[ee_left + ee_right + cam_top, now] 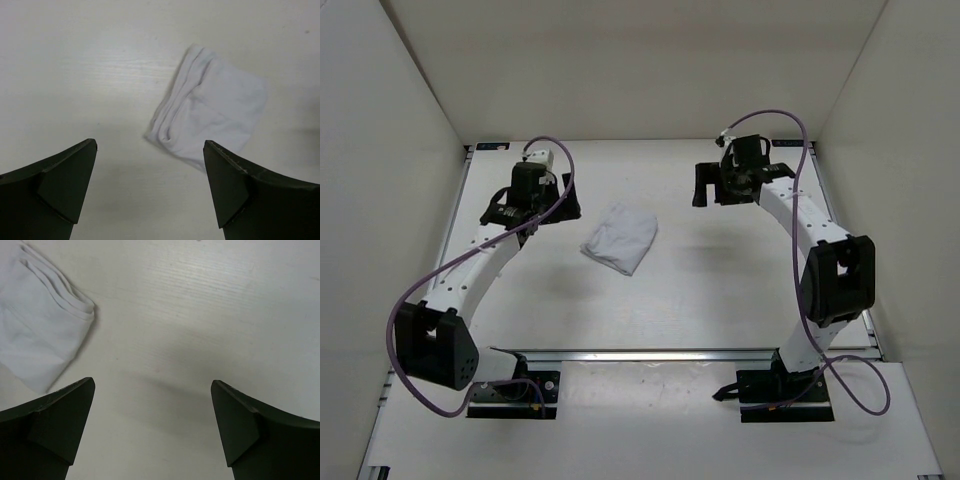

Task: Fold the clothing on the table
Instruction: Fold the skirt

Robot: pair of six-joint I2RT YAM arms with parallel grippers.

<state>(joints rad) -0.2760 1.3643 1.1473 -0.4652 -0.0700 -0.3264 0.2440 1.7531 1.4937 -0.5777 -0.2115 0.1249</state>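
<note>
Dark fingers (pixel 65 185) of the left pincer (pixel 150 143) fill the bottom corners of its wrist view. They stand wide apart, with only bare surface and a corner of cloth showing between them.

Pale walls (pixel 620 60) box in the white worktop (pixel 720 300). A metal rail (pixel 690 355) runs across its 6 o'clock edge, where both arms are bolted. From there the left arm (pixel 480 270) reaches toward 12 o'clock and the right arm (pixel 800 225) toward 11 o'clock, each trailing a purple cable (pixel 405 310).

Between them, just to the 9 o'clock side of the worktop's middle, lies the clothing (pixel 620 238). It is a small white packet, flat on the surface and touched by neither arm. The wrist views show several stacked edges along one side, so it looks doubled over more than once. The fold seems largely or wholly done.

The left pincer hangs at about 9 o'clock of the packet, near it. The right pincer (pixel 153 381) hangs at about 2 o'clock of it, well apart, its fingers likewise spread and holding nothing. From the right wrist, the clothing sits off at 10 o'clock, clear of the fingers.

Spread fingers on either side suit a cloth meant to lie undisturbed, since nothing tugs at the layers. If another fold is wanted, the layered edge is the part most likely to slip open when pinched.
</note>
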